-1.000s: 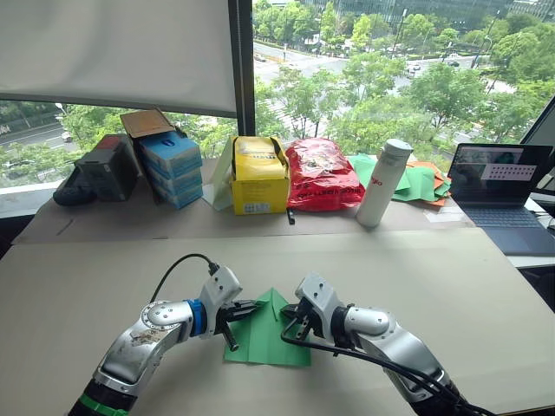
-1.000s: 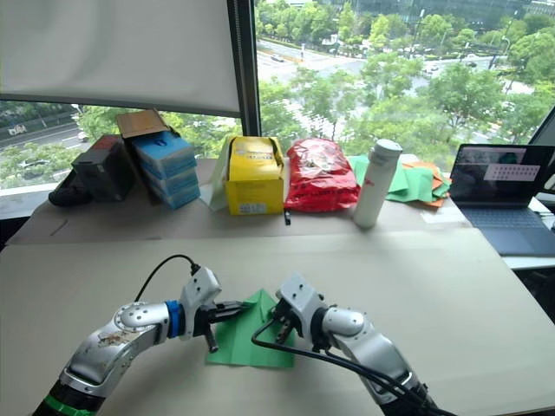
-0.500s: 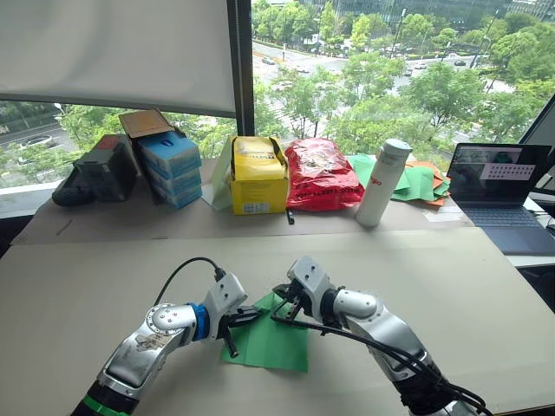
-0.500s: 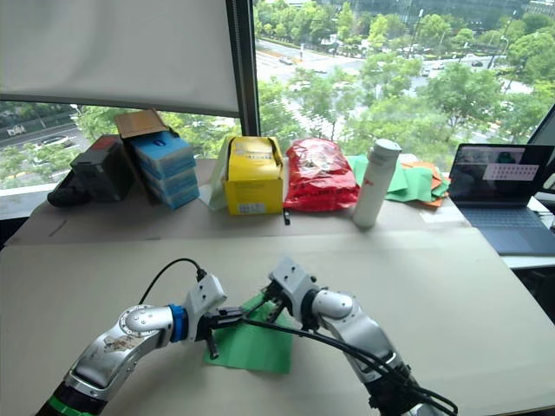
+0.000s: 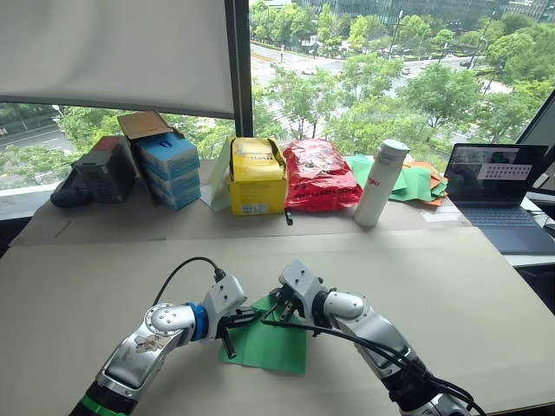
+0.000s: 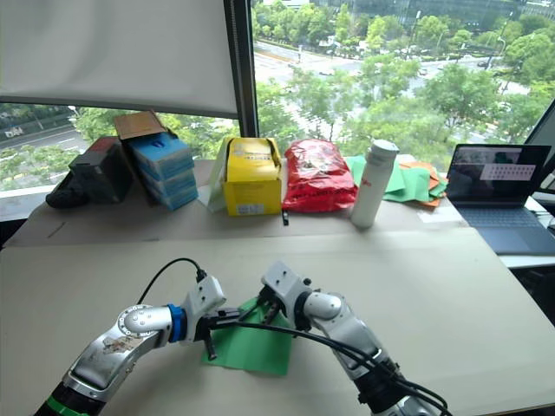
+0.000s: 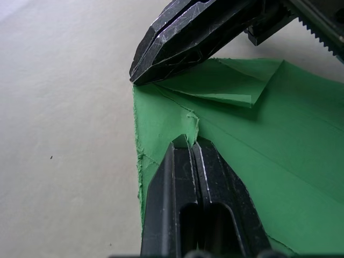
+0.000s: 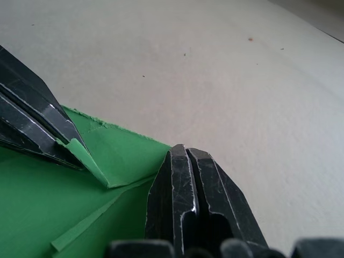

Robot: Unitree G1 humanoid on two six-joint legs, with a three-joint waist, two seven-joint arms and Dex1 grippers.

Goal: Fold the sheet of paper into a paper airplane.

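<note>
You are mid-fold: the sheet of paper [image 5: 270, 345] lies flat on the counter [image 5: 451, 286]. Your left end effector [image 7: 188, 144] and right end effector [image 8: 185, 156] both press closed on its far edge. Next, crease the raised corner flap down.

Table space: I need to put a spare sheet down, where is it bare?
Bare: the table left of the sheet of paper, and right of it toward the laptop. Crowded: the window edge, from blue boxes to white bottle.
</note>
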